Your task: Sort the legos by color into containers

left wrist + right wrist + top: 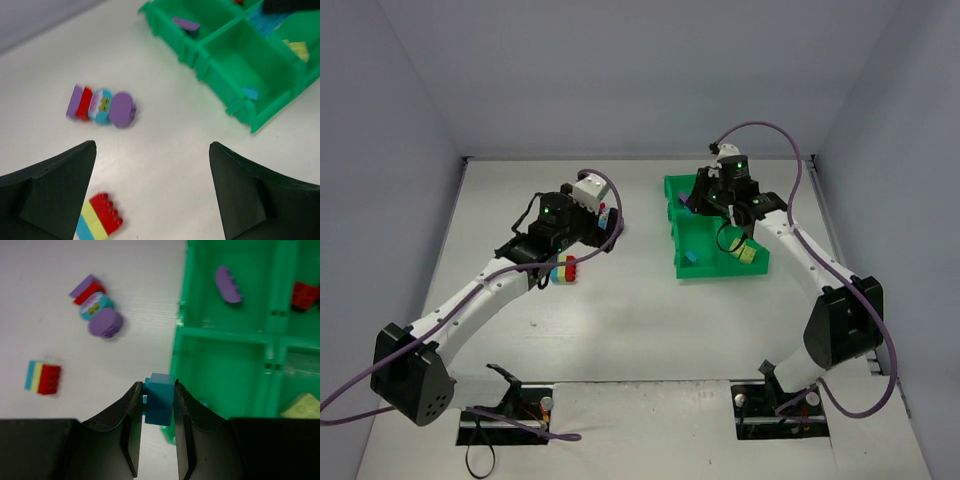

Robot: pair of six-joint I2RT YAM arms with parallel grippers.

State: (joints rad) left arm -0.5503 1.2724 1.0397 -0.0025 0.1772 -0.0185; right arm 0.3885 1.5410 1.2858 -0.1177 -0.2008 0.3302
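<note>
The right gripper [158, 390] is clamped on a teal brick [160, 407] over the green tray's [181, 340] outer wall, beside the compartment holding a blue piece [250, 93]. The next move is likely to carry it inward and release. The left gripper [152, 172], its jaws wide apart, hovers over loose bricks [102, 106] mid-tabletop [165, 130].

Pale walls [620, 70], seemingly white table [640, 325]

Left end effector [152, 150] wide, right [156, 390] clamped
</note>
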